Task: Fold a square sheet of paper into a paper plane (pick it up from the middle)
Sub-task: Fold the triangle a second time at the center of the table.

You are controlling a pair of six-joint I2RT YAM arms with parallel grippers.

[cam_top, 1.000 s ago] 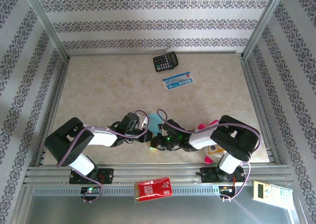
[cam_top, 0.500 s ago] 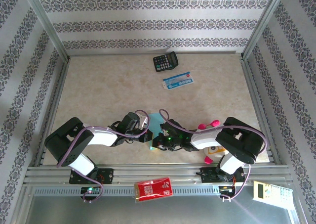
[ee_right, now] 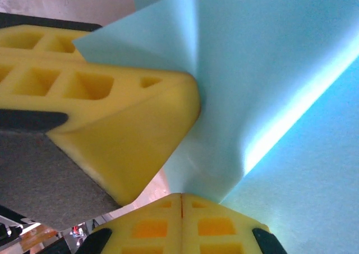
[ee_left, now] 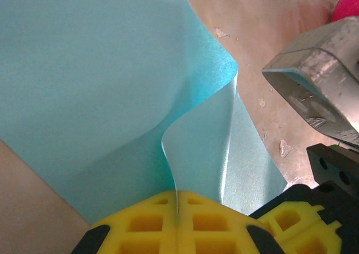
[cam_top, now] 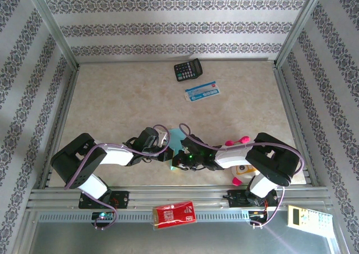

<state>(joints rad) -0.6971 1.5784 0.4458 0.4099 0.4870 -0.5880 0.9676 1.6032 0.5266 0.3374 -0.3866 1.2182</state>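
Square sheet of paper (cam_top: 177, 137): light turquoise, plain, thin. It sits low over the counter (cam_top: 112, 97) near the front edge, roughly centred, between my two claws. Not flat. My left claw (ee_left: 177, 201) pinches a raised ridge of it, pads closed, and the paper curls in an S-bend just above the pinch. My right claw (ee_right: 181, 201) clamps a fold just beside that. A bright diagonal crease runs up from there.

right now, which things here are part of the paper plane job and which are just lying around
In the job: square sheet of paper, pinched by left gripper and right gripper.
Lying about: black calculator, blue-and-white card, red packet, pink toy.
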